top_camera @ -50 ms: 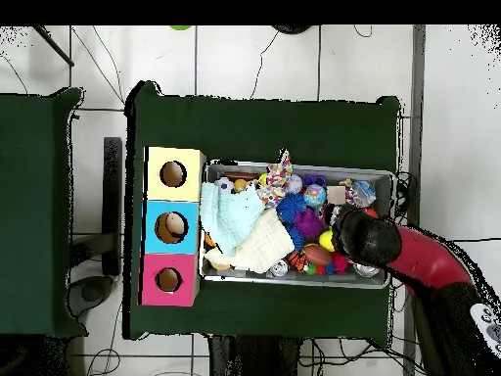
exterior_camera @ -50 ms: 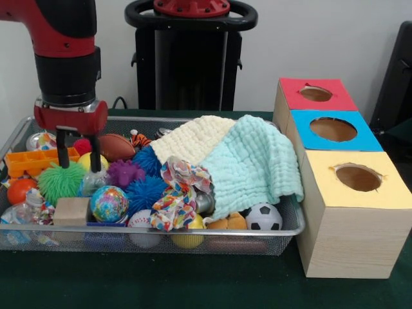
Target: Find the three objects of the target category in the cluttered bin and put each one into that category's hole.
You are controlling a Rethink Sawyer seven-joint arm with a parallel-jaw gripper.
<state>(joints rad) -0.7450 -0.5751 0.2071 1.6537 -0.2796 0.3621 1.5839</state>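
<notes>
My gripper (exterior_camera @ -50 ms: 78, 156) hangs open over the left end of the wire mesh bin (exterior_camera @ -50 ms: 291, 226), its black fingers (exterior_camera @ -50 ms: 62, 151) just above a green spiky ball (exterior_camera @ -50 ms: 60, 182). A small red ball (exterior_camera @ -50 ms: 82, 146) and a yellow ball (exterior_camera @ -50 ms: 87, 161) show in the gap between the fingers; I cannot tell whether they touch either. Nearby lie a purple spiky ball (exterior_camera @ -50 ms: 123, 172), a blue spiky ball (exterior_camera @ -50 ms: 146, 191) and a colourful globe ball (exterior_camera @ -50 ms: 109, 203); a soccer ball (exterior_camera @ -50 ms: 264, 217) is at the bin's right end. In the overhead view the arm (top_camera @ -50 ms: 367, 238) covers the gripper over the bin (top_camera @ -50 ms: 294, 282).
A wooden box to the right of the bin has a red-top hole (exterior_camera @ -50 ms: 315, 94), a blue-top hole (exterior_camera @ -50 ms: 333, 129) and a yellow-top hole (exterior_camera @ -50 ms: 358, 177). A mint cloth (exterior_camera @ -50 ms: 254, 164) and a yellow cloth (exterior_camera @ -50 ms: 193, 138) drape over the bin's right half. An orange tray (exterior_camera @ -50 ms: 35, 161) and a wooden cube (exterior_camera @ -50 ms: 71, 211) lie at the left.
</notes>
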